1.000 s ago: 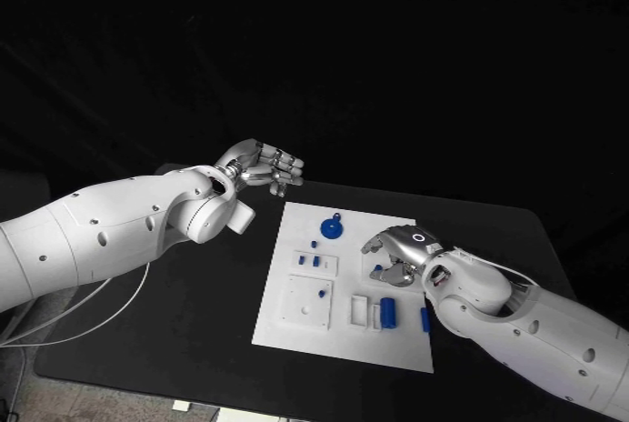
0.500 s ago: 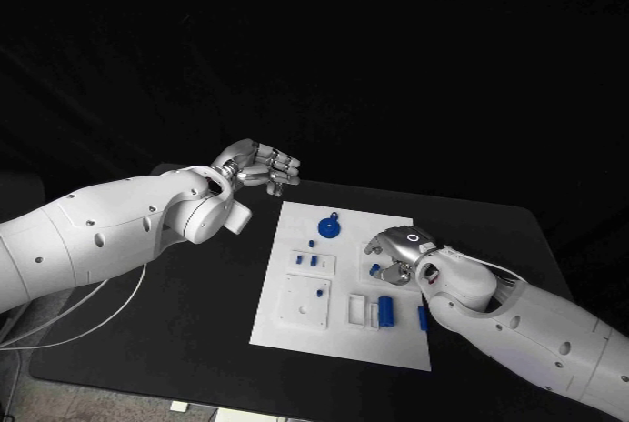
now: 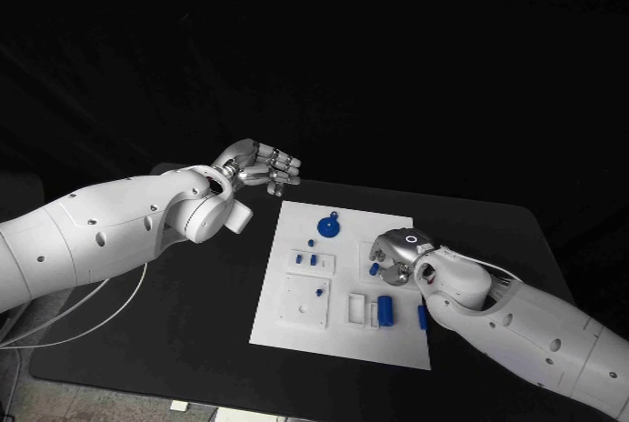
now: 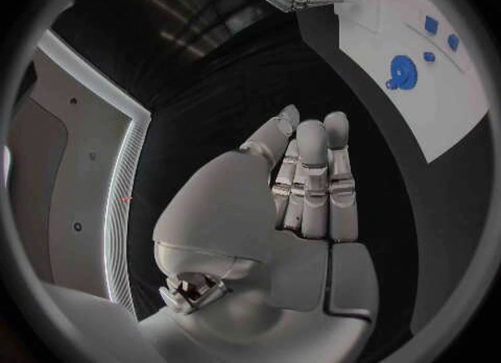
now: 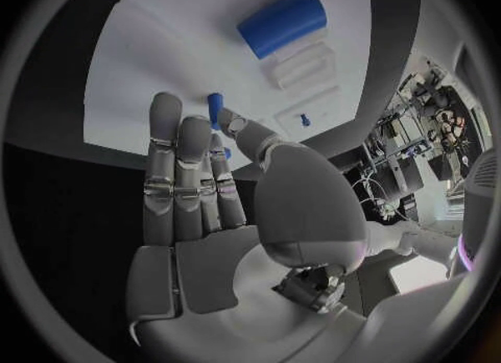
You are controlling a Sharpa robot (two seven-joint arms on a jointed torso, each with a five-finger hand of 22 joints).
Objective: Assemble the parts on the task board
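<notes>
The white task board [image 3: 334,326] lies in the middle of the black table. My right hand [image 3: 397,254] is low over the board's right middle. In the right wrist view its thumb and a finger [image 5: 196,142] reach for a small blue peg [image 5: 214,109], which shows under the hand [image 3: 375,268] in the head view. My left hand [image 3: 258,172] hovers above the table beyond the board's far left corner, fingers [image 4: 313,171] stretched side by side, holding nothing. A blue disc with a tab [image 3: 331,226] lies at the board's far end. A blue cylinder [image 3: 387,307] lies near its front.
A second blue piece [image 3: 422,317] lies by the board's right edge, and two small blue pegs [image 3: 309,256] stand at its left middle. A raised white square [image 3: 309,304] sits at the front left. Black table [image 3: 171,322] surrounds the board.
My right hand has sunk a little and shifted towards the board's middle, closing in on the small blue peg. The left hand has stayed where it was.
</notes>
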